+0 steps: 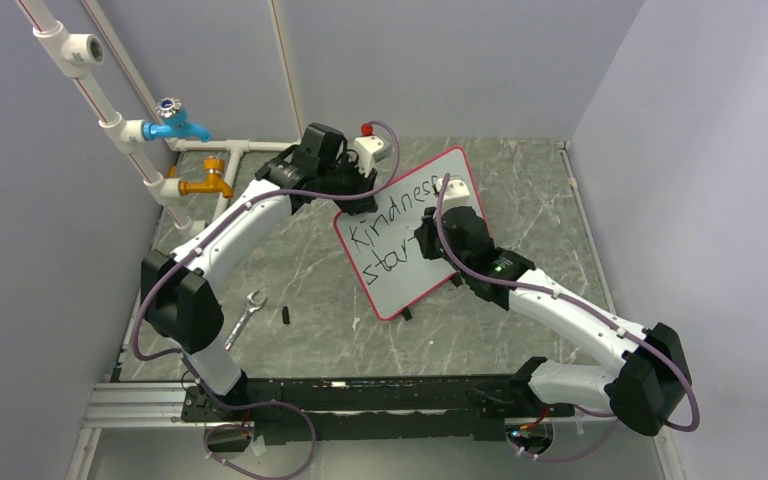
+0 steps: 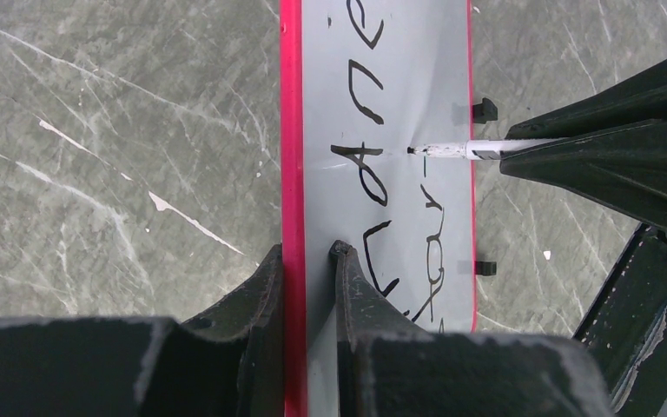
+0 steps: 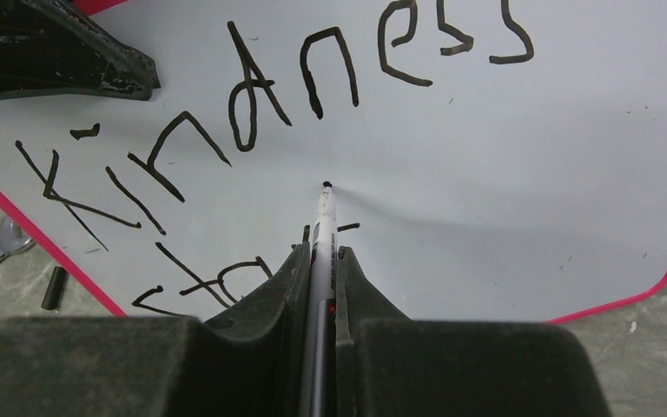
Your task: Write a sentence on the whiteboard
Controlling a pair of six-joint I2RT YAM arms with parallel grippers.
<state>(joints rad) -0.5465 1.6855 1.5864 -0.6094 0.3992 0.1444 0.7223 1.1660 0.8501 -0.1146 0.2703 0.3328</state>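
left claw point(image 2: 307, 252) clamped on whiteboard point(image 1: 412, 282) rim; right claw point(image 3: 321, 252) clamped on marker point(image 3: 324, 213), tip touching whiteboard mid-face, below first line of sentence point(image 3: 252, 130). whiteboard dimples there: excess push could slip it, skewing strokes.

Room round the whiteboard point(image 1: 400, 275): tight at 10 o'clock, open at 3.
My left gripper point(image 2: 308, 254) pinches its 10 o'clock edge; my right gripper point(image 3: 321, 248) holds the marker point(image 3: 323, 217) on its face. Taps point(image 1: 178, 126), pipes point(image 1: 90, 85) at 10; wrench point(image 1: 243, 318), black cap point(image 1: 287, 314) at 7; table point(image 1: 540, 210) bare toward 3.
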